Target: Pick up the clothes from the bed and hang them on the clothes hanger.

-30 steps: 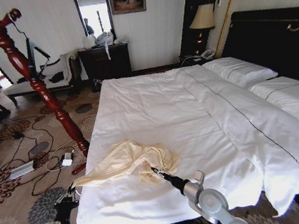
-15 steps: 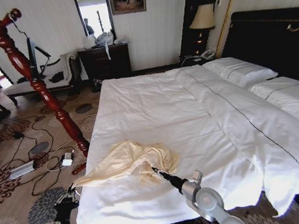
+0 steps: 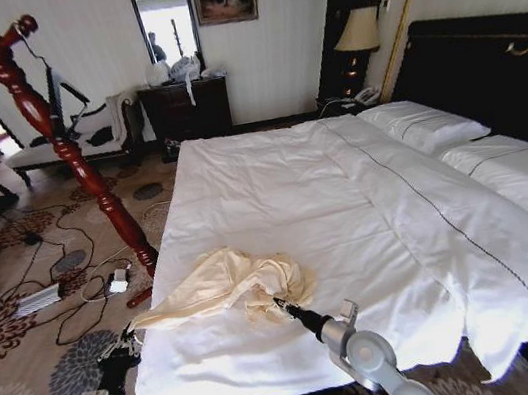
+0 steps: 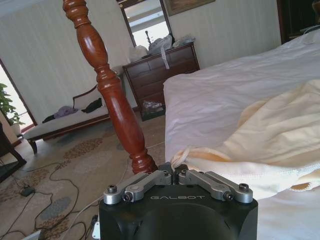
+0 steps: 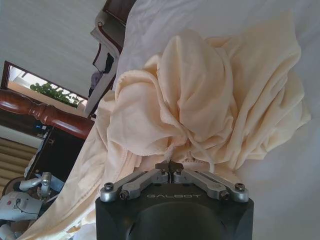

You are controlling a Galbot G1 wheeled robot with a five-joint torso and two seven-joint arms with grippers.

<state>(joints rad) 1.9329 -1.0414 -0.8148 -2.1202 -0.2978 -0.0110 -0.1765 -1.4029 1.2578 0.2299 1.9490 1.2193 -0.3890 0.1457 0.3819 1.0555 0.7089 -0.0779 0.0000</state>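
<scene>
Crumpled shirt at the bed's near corner

My right gripper, fingers pinched together, touches the clothes, a cream, silky heap bunched in soft folds on the bed; my left gripper, also closed, holds its trailing end.

The word "GALBOT" was printed in pale capital letters on the black housing of the left gripper, and the same word was seen on the housing of the right gripper.
</scene>
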